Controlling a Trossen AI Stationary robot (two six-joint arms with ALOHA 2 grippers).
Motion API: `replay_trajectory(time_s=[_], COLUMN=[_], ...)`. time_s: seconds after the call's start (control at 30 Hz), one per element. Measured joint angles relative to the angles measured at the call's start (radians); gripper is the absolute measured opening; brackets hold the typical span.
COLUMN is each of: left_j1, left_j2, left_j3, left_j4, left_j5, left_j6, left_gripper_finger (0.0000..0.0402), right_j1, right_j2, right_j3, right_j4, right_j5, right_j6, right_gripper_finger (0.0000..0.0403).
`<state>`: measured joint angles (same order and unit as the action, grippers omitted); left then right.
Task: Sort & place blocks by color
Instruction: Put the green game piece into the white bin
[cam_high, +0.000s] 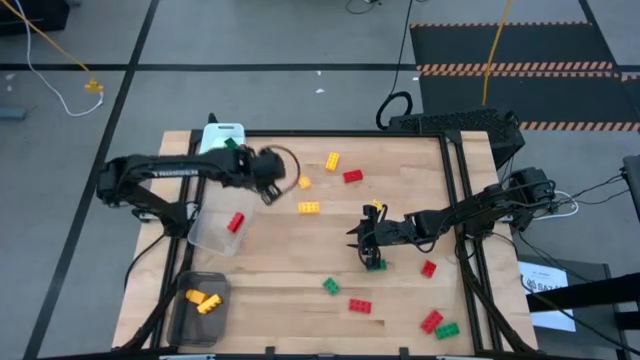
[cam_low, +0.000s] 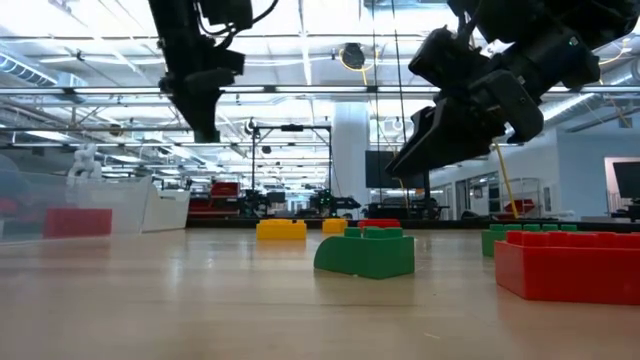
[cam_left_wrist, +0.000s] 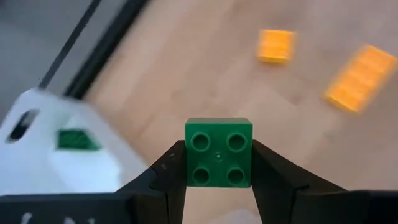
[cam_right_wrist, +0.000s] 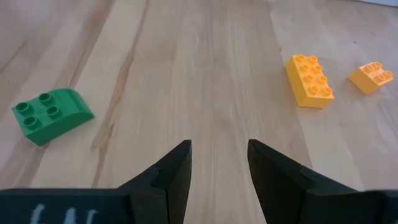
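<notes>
Wooden table (cam_high: 280, 270), scattered blocks (cam_high: 309, 208), white tray (cam_high: 213, 135), clear tray (cam_high: 208, 236), dark tray (cam_high: 183, 320)

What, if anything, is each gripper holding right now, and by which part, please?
The left gripper holds a green block by two opposite side faces, studs facing its camera. The right gripper is open, holding nothing.

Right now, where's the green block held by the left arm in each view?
High view: mostly hidden in the left gripper, upper left of the table, beside the white tray.
Low view: not visible; only the left arm shows at top left.
Left wrist view: green block at bottom centre, clamped between the fingers.
Right wrist view: not in it.
Shared landmark: the white tray, already holding a green block.
</notes>
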<state>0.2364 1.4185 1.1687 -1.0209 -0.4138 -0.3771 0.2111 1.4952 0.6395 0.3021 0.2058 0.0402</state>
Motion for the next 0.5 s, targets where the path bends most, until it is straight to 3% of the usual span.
replay_trajectory(time_s=[0.5], left_j1=[0.49], left_j2=[-0.003], left_j3=[0.0], left_j4=[-0.032], left_j5=[0.071], left_j6=[-0.053], left_gripper_finger=[0.0138], right_j1=[0.0], right_j2=[0.0], right_j3=[0.0], right_j4=[0.016], right_j5=[-0.001], right_j6=[0.0], right_gripper_finger=[0.0151])
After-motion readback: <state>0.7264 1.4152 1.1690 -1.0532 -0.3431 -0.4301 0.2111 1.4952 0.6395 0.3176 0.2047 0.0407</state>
